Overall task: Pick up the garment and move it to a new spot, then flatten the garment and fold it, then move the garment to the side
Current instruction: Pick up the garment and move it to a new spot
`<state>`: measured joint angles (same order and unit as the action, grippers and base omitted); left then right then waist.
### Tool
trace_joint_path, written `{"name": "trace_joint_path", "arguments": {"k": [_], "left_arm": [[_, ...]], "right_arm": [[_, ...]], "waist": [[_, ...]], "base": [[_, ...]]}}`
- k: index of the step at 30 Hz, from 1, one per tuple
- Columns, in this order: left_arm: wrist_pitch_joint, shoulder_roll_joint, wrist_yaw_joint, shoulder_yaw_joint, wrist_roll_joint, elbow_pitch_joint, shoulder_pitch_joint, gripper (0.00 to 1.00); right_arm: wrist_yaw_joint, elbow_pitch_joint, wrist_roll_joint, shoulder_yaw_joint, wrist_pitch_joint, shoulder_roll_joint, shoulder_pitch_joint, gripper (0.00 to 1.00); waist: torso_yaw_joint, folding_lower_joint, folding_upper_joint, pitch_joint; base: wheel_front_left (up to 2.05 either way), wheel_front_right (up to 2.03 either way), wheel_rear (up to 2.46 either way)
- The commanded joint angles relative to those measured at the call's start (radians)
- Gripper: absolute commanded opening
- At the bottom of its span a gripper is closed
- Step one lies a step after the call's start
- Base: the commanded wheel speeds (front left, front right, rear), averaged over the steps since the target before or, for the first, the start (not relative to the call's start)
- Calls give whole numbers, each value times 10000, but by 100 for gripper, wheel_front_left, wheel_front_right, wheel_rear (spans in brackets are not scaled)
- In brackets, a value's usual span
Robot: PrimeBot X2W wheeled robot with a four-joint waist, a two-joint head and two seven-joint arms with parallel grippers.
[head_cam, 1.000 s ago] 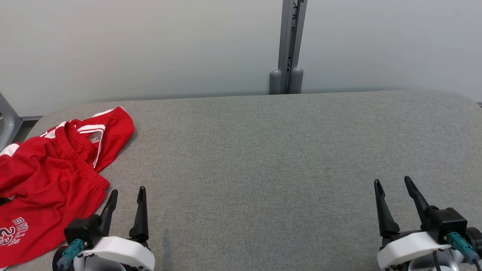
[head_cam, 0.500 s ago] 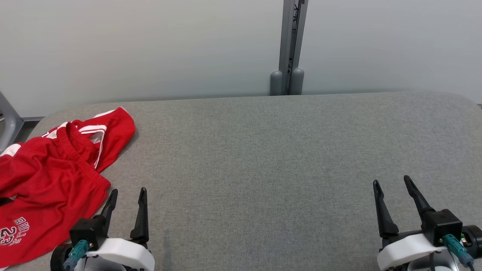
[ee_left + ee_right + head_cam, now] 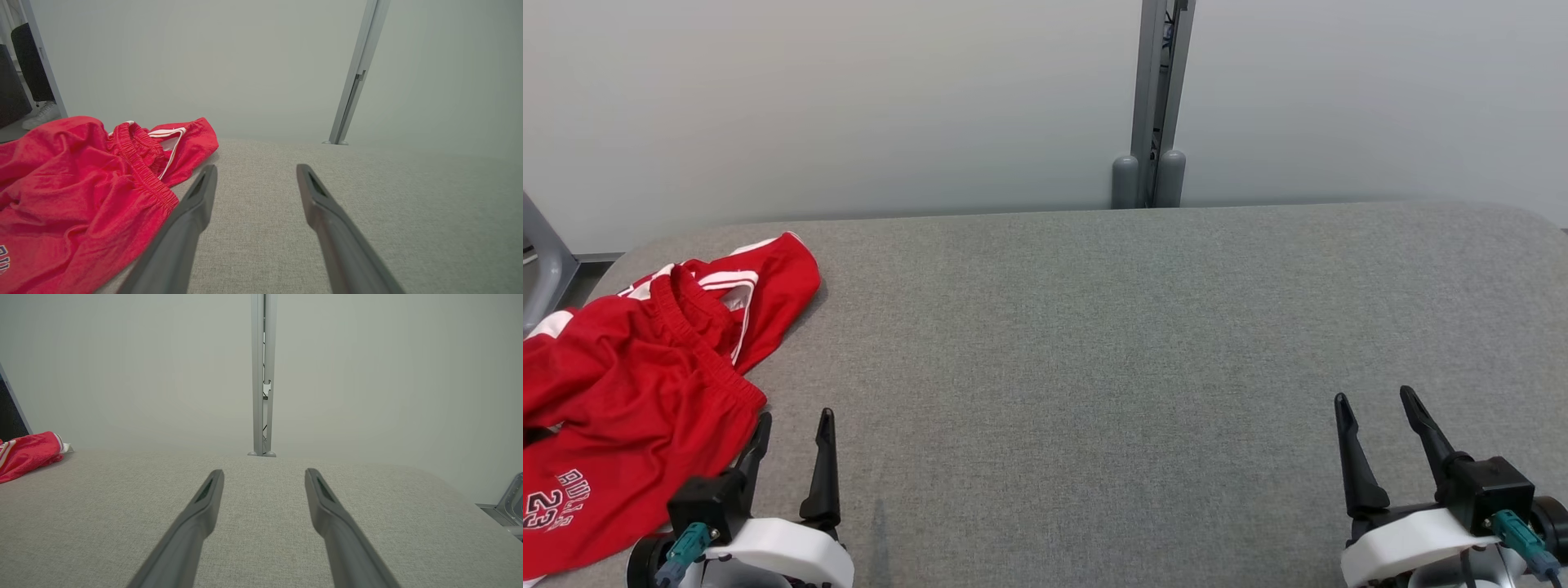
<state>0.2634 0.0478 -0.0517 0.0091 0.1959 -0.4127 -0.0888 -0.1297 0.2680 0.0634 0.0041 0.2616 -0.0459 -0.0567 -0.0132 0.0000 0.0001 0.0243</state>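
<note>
The garment (image 3: 637, 392) is a pair of red shorts with white side stripes and a printed number, lying crumpled at the left end of the grey table (image 3: 1094, 343). It also spreads across the left of the left wrist view as the garment (image 3: 81, 192) and shows as a red patch, the garment (image 3: 28, 453), in the right wrist view. My left gripper (image 3: 795, 418) stands open at the lower left, its left finger right beside the shorts' hem. My right gripper (image 3: 1374, 398) stands open at the lower right, far from the cloth, with nothing between its fingers.
A grey metal post (image 3: 1156, 106) rises behind the table's far edge against a pale wall. A metal frame piece (image 3: 543, 261) stands off the table's left end. Bare grey fabric stretches from the middle of the table to its right end.
The head view has shifted slightly, so the scene sits a little lower and to the right. My left gripper has edged closer to the shorts' hem. The right gripper has barely moved.
</note>
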Motion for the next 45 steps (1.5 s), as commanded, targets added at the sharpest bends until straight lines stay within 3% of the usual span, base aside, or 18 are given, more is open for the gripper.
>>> {"name": "trace_joint_path", "arguments": {"k": [1, 7, 12, 18, 23, 29, 35, 45], "left_arm": [[21, 49, -10, 38, 64, -16, -128, 100], [21, 49, -42, 52, 66, -45, -171, 100], [21, 59, -20, -246, 151, -128, -331, 100], [19, 50, 169, -287, 351, -152, -66, 100], [14, 42, 240, -46, 359, -64, 212, 100], [11, 46, 330, 60, 429, -113, -119, 100], [-675, 437, 230, 208, 625, -210, -1168, 100], [-3947, 1496, 587, 845, 1345, -1982, -4257, 100]], "right_arm": [[-19, -1, 54, -20, 53, -82, -30, 100], [-19, 14, 15, -51, 53, -82, -18, 100], [-19, -68, 0, -87, 53, -67, 442, 100], [-16, -5, 195, 610, 53, -70, 572, 100], [-13, 25, 448, 1218, 53, -76, 267, 100], [-13, -65, 482, 1647, 53, -79, -41, 100], [-13, -402, 259, 1559, 51, -78, -236, 100], [-13, -1022, -233, 1437, 51, -75, -1171, 100]], "waist": [[0, 0, -1, 0], [-33, 0, -1, 13], [-895, 0, -1, 172], [-2232, 0, -1, 396], [-2635, 0, -1, 458], [-2396, 0, -1, 131], [-1980, 0, -1, -716], [-1108, 0, -1, -3015]], "base": [[0, 0, 0], [0, 0, 0], [0, 0, 0], [0, 0, 0], [0, 0, 0], [0, 0, 0], [0, 0, 0], [0, 0, 0]]}}
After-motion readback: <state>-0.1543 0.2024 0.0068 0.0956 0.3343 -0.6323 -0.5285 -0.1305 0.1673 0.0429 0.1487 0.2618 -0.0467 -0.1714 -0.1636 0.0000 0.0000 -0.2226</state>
